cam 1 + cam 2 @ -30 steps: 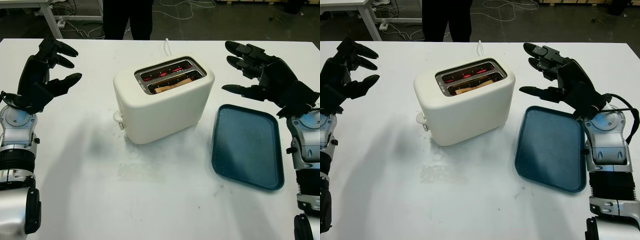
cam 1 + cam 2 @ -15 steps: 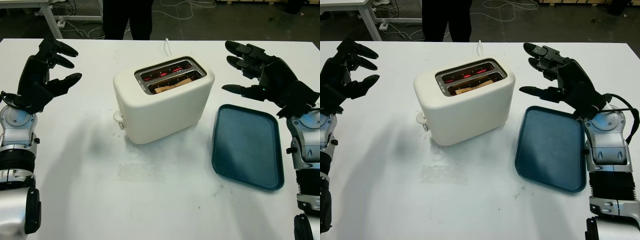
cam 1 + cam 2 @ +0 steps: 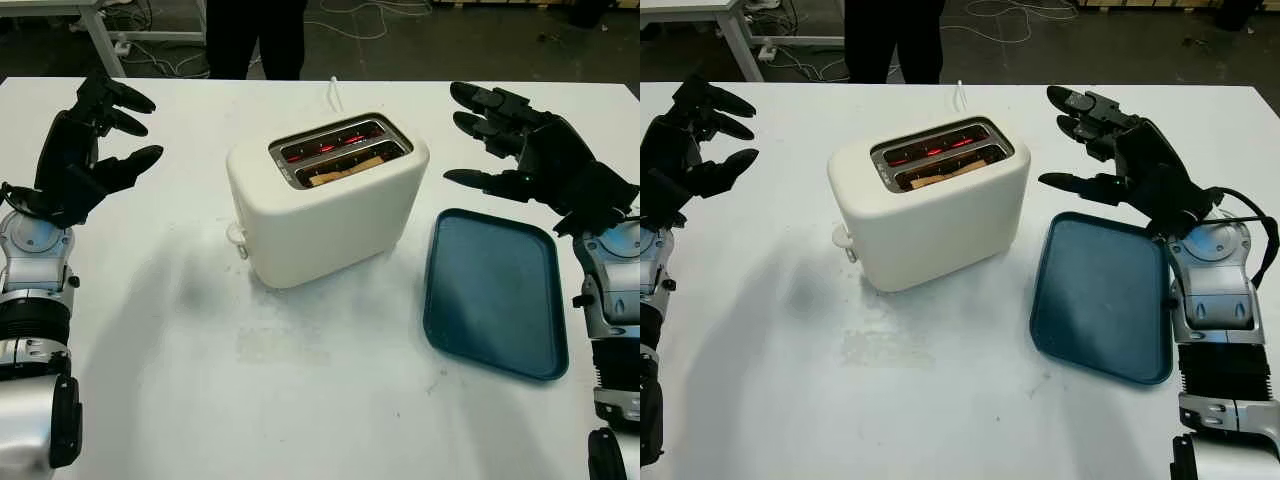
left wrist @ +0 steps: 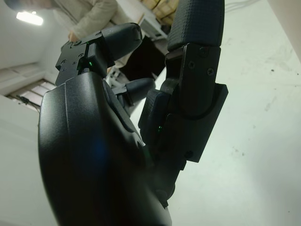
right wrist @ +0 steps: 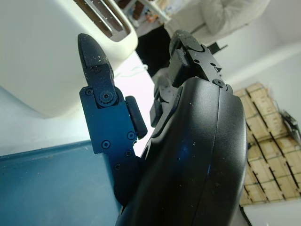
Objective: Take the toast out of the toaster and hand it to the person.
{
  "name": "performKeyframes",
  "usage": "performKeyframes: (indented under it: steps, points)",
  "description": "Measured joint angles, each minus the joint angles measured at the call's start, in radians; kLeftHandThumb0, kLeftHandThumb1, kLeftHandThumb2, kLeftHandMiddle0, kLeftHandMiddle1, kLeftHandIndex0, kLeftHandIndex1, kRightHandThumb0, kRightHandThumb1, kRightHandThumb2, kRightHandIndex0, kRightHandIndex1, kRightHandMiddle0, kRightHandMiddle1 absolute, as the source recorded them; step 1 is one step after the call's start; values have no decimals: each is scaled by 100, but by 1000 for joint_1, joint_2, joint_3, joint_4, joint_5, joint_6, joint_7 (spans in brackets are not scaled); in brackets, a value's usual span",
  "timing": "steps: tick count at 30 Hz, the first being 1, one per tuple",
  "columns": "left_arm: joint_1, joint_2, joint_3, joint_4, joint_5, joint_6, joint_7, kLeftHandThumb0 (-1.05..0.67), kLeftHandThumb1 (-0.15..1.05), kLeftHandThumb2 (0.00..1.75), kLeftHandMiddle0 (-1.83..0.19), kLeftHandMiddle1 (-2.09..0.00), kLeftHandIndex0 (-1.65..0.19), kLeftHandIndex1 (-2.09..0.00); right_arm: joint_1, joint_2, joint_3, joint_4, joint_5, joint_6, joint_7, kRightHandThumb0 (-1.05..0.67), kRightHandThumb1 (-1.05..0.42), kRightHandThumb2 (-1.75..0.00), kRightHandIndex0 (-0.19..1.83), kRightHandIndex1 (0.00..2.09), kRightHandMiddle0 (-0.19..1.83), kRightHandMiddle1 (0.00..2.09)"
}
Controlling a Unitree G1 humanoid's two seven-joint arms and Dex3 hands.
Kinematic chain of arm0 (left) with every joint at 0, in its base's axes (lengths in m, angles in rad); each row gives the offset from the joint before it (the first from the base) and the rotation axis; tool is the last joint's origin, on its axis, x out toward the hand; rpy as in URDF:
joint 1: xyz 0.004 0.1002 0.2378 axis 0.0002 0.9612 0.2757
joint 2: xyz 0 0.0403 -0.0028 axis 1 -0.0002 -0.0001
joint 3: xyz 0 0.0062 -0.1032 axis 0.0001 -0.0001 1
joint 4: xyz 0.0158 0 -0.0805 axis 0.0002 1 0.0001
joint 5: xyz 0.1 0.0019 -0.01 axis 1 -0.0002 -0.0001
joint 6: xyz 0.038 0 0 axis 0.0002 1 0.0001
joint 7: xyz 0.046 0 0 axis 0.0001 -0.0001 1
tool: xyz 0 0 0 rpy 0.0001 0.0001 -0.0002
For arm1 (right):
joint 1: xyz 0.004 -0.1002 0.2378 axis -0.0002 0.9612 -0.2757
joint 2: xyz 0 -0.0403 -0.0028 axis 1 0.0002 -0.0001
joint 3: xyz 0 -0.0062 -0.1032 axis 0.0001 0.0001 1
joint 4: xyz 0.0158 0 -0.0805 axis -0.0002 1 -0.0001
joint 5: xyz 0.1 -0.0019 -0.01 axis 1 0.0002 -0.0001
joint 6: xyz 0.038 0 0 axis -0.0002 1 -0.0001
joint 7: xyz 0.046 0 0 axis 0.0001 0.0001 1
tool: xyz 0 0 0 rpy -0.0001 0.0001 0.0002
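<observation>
Your left hand (image 3: 88, 150) is raised above the white table (image 3: 300, 400) at its left side, well apart from the toaster (image 3: 325, 200), palm turned inward toward it. It is open and has hold of nothing.

Your right hand (image 3: 530, 150) is raised at the right side, above the far end of the blue tray (image 3: 495, 295), palm likewise turned toward the toaster, with a clear gap between them. It too is open and grips nothing. In the right wrist view the thumb (image 5: 106, 122) stands off from the toaster's cream wall with no contact.

The toaster sits near the table's centre, set at an angle, its lever knob on the end nearer the left hand. The toast (image 3: 348, 166) is in the nearer slot, its brown top edge just below the slot rim; red heating elements glow in the farther slot. The tray lies flat just to the right of the toaster, not touching it.

A person (image 3: 255, 35) in a light jacket and dark trousers stands beyond the far table edge.

Compared with the frames from a second and half a second ago, you will find no discernible change: both hands hold the same pose and position, and the toaster, toast and tray lie as before.
</observation>
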Motion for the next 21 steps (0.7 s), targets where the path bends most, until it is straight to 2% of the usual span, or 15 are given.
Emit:
performKeyframes:
  steps: [9, 14, 21]
  points:
    - [0, 0, 0, 0, 1, 0, 0, -105, 92, 33, 0, -165, 0, -156, 0, 0, 0, 1, 0, 0, 0, -46, -84, 0, 31, 1, 30, 1]
    - [0, 0, 0, 1, 0, 0, 0, -105, 92, 33, 0, -164, 0, -155, 0, 0, 0, 6, 0, -5, 0, -51, -84, 0, 30, 1, 30, 1]
    - [0, 0, 0, 0, 1, 0, 1, -105, 92, 33, 0, -166, -1, -156, 0, 0, 0, 6, -1, -4, -1, -44, -84, 0, 30, 1, 30, 0]
